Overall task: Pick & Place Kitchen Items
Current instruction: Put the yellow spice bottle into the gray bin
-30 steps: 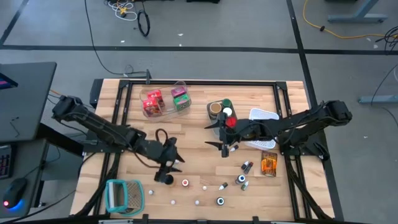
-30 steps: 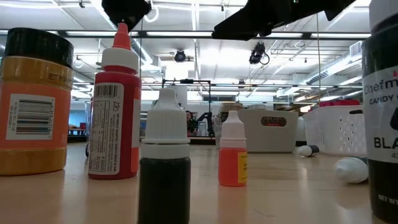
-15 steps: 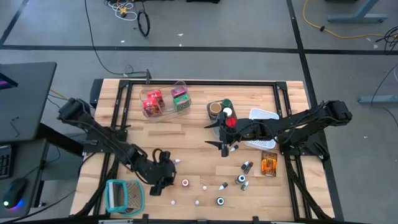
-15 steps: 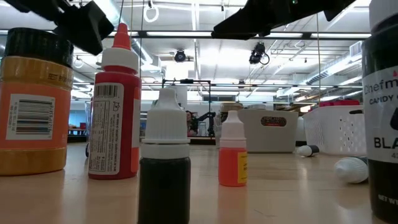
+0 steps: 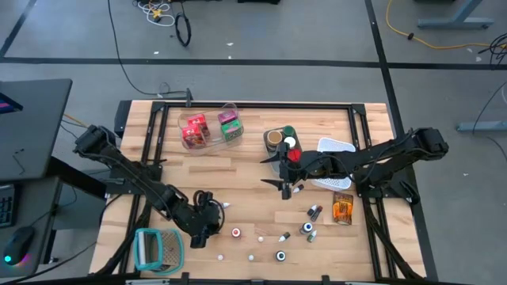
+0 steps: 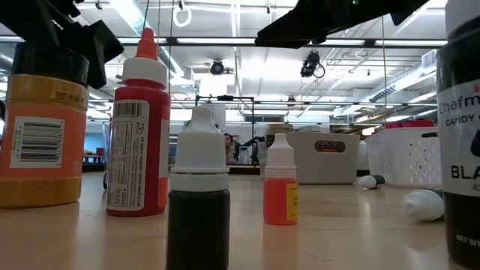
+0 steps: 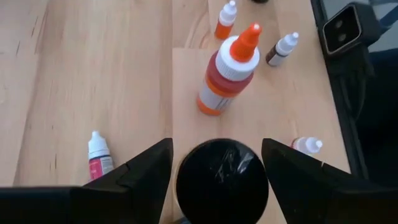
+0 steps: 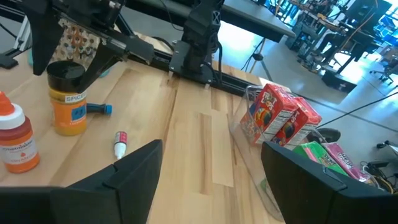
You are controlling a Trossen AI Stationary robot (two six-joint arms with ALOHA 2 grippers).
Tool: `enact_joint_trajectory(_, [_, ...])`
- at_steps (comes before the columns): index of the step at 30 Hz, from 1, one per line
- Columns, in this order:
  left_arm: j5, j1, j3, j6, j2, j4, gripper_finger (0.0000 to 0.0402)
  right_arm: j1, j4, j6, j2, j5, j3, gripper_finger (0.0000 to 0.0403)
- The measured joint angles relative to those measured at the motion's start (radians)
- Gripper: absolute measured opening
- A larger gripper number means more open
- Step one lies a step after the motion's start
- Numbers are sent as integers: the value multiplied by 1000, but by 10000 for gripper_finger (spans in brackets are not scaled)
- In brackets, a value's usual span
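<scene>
An orange spice jar with a black lid stands upright on the table near its front left, and also shows in the low view. My left gripper is open, slanting down from the far left, one finger on each side of the lid. A red bottle with an orange tip stands just beyond the jar, with small dropper bottles around it. My right gripper hangs open over the table's middle with nothing between its fingers. My left gripper has its open fingers on either side of the jar's black lid, coming down at a slant from above. I cannot tell whether they touch the lid. The jar stands upright on the table.
A clear bin with red and green packets stands at the back left. A grey bin and a white bin stand at the right, a teal ribbed holder at the front left. Small bottles lie scattered along the front.
My left gripper has gone down and toward the table's near edge, tipping further downward, until its fingers straddle the black-lidded jar. The jar and the bottles have stayed where they were. My right gripper has kept still.
</scene>
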Motion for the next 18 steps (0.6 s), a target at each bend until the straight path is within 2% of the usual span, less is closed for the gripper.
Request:
enact_joint_trajectory(8, [60, 0, 0, -31, 0, -53, 252, 0, 0, 0, 0, 0, 0, 284])
enact_joint_trajectory(18, [45, 0, 2, -33, -2, -67, 220, 0, 0, 0, 0, 0, 0, 284])
